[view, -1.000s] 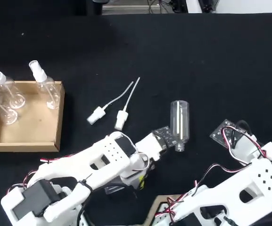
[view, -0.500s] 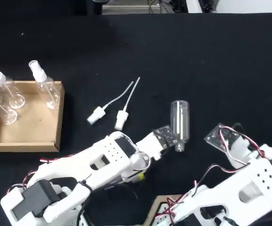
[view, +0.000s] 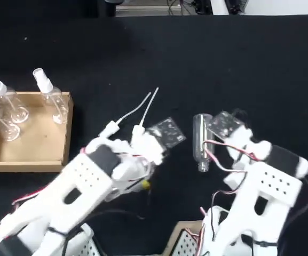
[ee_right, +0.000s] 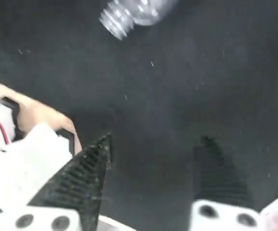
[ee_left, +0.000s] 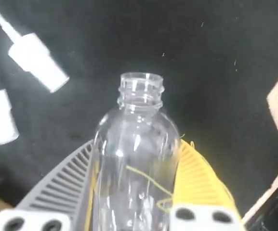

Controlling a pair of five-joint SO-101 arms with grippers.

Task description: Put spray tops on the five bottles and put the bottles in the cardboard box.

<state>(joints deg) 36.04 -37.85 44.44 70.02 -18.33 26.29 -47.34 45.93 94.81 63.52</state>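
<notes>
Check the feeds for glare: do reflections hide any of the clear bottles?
High view: a bright streak runs along the lying bottle, but its outline stays readable against the dark table. Left wrist view: the held bottle in the left hand shows only faint highlights, and its rim is plain. Right wrist view: small glints on the lying bottle's neck, nothing hidden.

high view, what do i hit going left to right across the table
cardboard box holding three topped bottles → first loose spray top → second loose spray top → uncapped bottle lying on its side
</notes>
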